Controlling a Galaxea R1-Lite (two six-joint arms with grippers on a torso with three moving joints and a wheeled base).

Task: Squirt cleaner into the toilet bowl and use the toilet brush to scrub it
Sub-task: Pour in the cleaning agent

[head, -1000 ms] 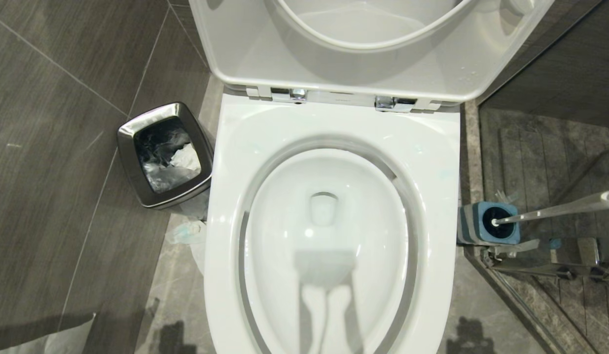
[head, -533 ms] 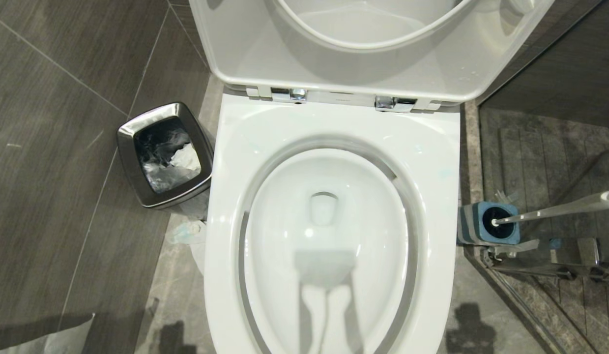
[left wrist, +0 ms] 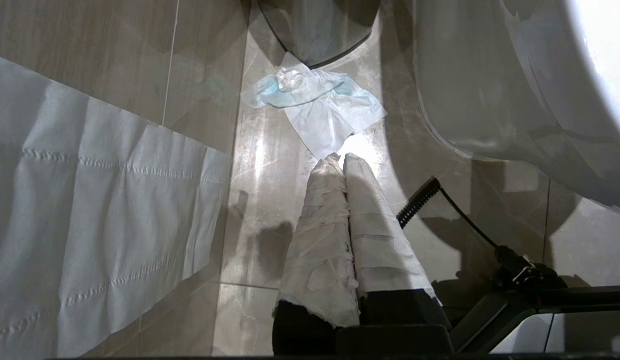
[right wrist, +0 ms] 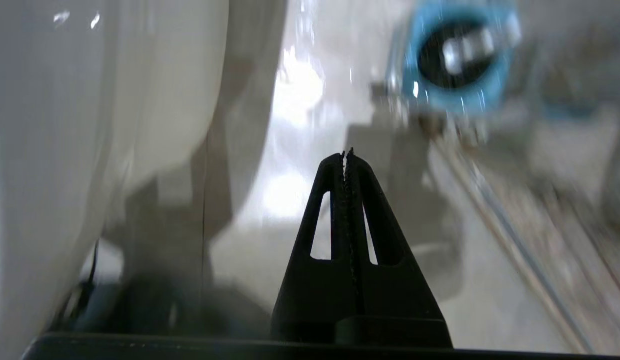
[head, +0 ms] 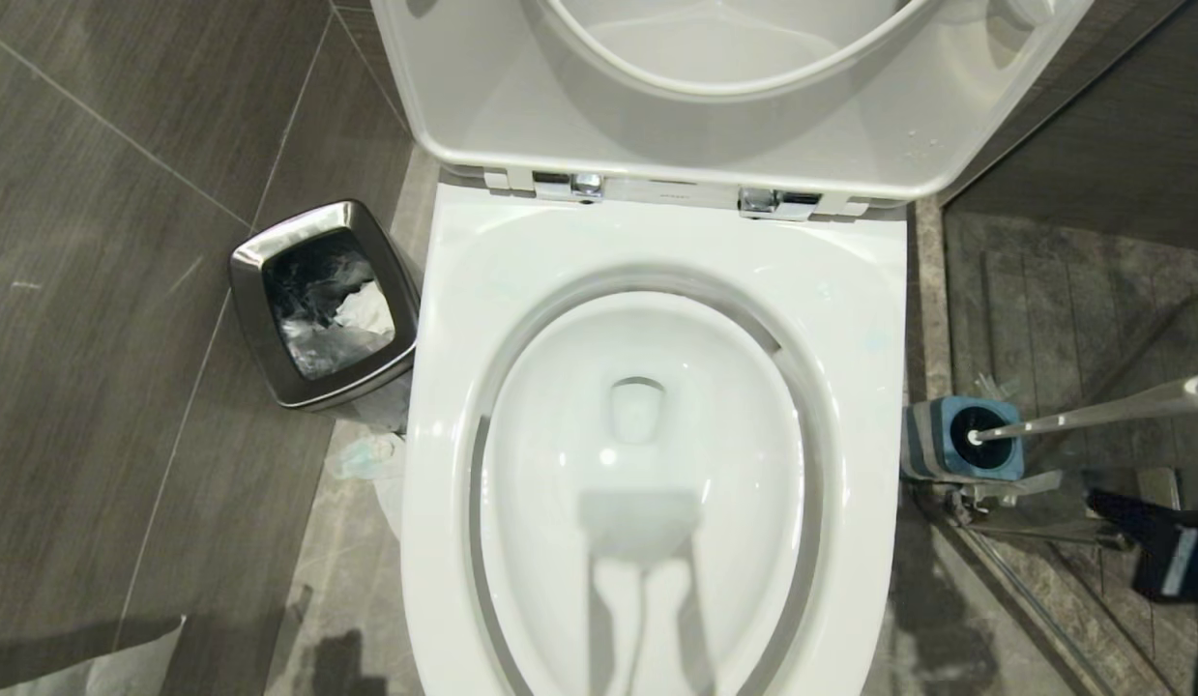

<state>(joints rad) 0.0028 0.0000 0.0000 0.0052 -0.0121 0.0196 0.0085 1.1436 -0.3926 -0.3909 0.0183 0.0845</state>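
The white toilet bowl [head: 879, 319] fills the middle of the head view, with seat and lid raised. No cleaner is in view, and the water looks untinted. The toilet brush [head: 1092, 411] stands in its blue-topped holder [head: 961, 438] on the floor right of the bowl, handle leaning right. My right gripper [head: 1096, 501] is at the lower right, just below the holder, apart from the brush. In its wrist view the right gripper [right wrist: 347, 152] is shut and empty, with the holder [right wrist: 455, 55] ahead. My left gripper [left wrist: 340, 157], fingers wrapped in white tape, hangs shut and empty over the floor left of the bowl.
A square steel waste bin [head: 323, 304] stands left of the bowl. Crumpled tissue [left wrist: 315, 100] lies on the floor there, and a long paper sheet [left wrist: 89, 200] hangs by the wall at the left. A metal rail and glass door [head: 1024, 527] run just behind the brush holder.
My right gripper has come into the head view at the lower right, beside the brush holder. Its shadow on the floor has shifted. The bowl, brush and bin have not moved.
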